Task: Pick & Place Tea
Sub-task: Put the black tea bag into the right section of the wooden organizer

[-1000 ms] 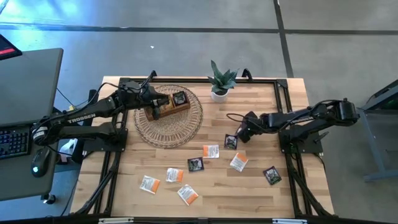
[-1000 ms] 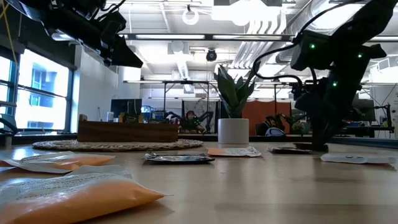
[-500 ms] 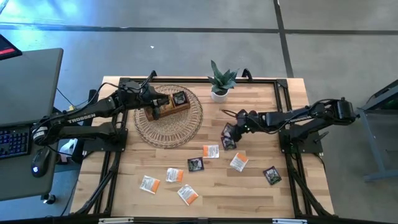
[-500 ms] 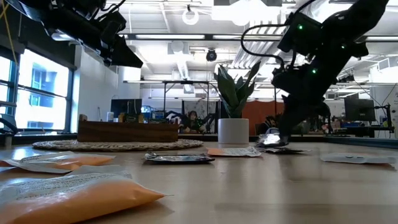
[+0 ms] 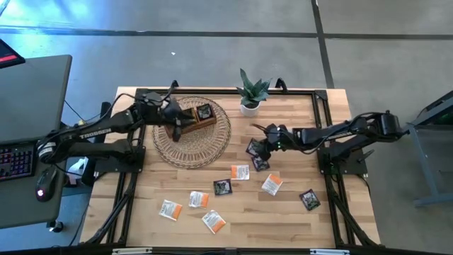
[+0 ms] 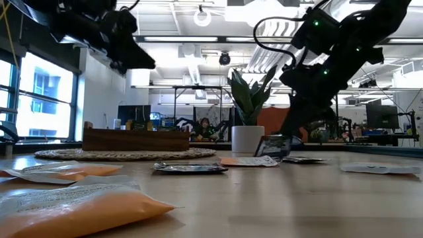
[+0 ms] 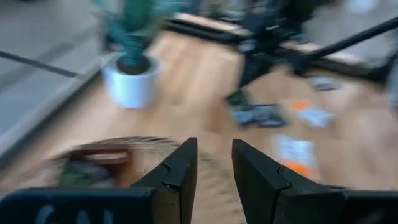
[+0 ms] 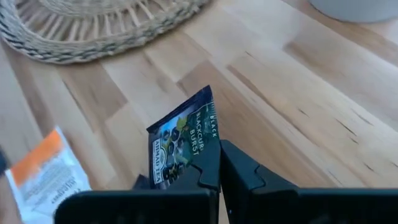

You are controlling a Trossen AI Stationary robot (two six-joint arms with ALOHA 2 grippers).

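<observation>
- Brown wooden divided tray [image 5: 192, 119] sits on a round woven wicker mat [image 5: 192, 132] at the back left of the pale wood counter [image 5: 283, 212]; one dark tea sachet in tray [image 5: 204, 112] lies in its compartment nearest the plant, the rest of the tray is covered by the left arm.
- Small green plant in a white pot [image 5: 250, 92] stands at the back centre of the counter, just beyond the mat edge.
- Right end effector [image 5: 259, 149] is clamped shut on a dark tea sachet with a pale green label [image 8: 185, 142], held upright on edge and lifted just off the counter, between mat and plant side; low view shows it tilted [image 6: 273, 146].
- Left end effector [image 7: 213, 163] hovers over the tray, fingers a little apart, nothing between them.
- Loose on the counter: another dark sachet [image 5: 261, 163] right under the held one, an orange-and-white sachet [image 5: 240, 172], a dark one [image 5: 222, 187], an orange one [image 5: 272, 185], a dark one far right [image 5: 309, 200], three orange ones near the front edge [image 5: 199, 199] [image 5: 170, 210] [image 5: 214, 222].
- Versus a second ago: right arm reached further toward the mat and the sachet went from flat on the counter to raised; left end effector shifted slightly over the tray.
- Left wrist view is motion-blurred, tray contents there hard to read; possibly one dark sachet.
- Low view: nearest orange sachets [image 6: 79, 210] are cut off at the frame edge.
</observation>
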